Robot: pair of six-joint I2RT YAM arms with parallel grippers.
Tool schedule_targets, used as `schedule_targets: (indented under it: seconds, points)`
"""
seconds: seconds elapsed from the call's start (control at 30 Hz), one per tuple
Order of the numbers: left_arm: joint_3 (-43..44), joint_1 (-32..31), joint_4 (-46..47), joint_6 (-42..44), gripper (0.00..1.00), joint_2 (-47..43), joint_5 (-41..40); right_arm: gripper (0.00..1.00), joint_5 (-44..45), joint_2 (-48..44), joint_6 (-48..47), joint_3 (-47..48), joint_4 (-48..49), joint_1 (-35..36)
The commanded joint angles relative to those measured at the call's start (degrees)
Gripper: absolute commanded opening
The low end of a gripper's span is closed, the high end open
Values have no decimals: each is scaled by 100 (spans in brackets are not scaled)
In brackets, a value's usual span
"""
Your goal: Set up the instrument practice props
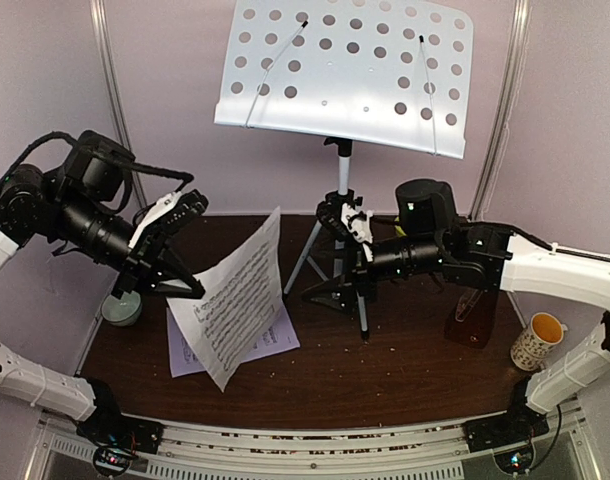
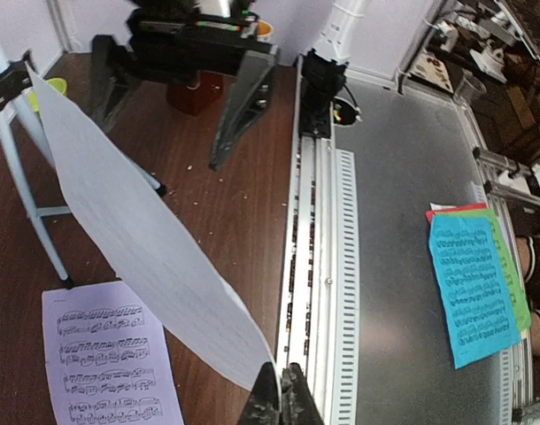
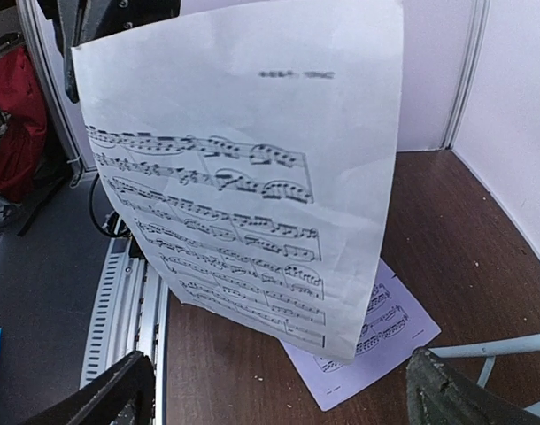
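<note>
White printed sheet-music page [image 1: 240, 300] pinched at left edge by left gripper [image 1: 192, 288]; stood tilted just left of wide-spread right gripper [image 2: 155, 146].

We see a dark wood table [image 1: 385, 372] w/ one sheet-music page [image 1: 276, 344] flat, front left. Tripod [image 1: 335, 285] stands mid-table; metronome [image 1: 472, 318] & mug [image 1: 538, 342] right, bowl [image 1: 121, 309] left.

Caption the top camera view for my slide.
Left gripper holds one music page above the second page; right gripper open beside the stand.
</note>
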Motion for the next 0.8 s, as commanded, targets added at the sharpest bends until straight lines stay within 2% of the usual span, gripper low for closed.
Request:
schedule_targets:
  seconds: [0.0, 0.17, 0.3, 0.43, 0.57, 0.77]
  points:
    - [528, -463, -242, 419, 0, 203, 99, 100, -350, -63, 44, -63, -100, 10]
    - [872, -598, -265, 618, 0, 237, 116, 100, 132, -465, 743, -634, 685, 19]
    - [964, -614, -125, 677, 0, 229, -43, 98, -687, -568, 529, -549, 492, 40]
    - [890, -614, 158, 647, 0, 112, -209, 78, -974, -694, 419, -381, 346, 142]
    - [801, -613, 395, 530, 0, -41, -506, 55, -706, -946, 587, -378, 464, 291]
    - [711, -614, 534, 415, 0, -101, -805, 19, -139, -1029, 459, -156, -104, 546]
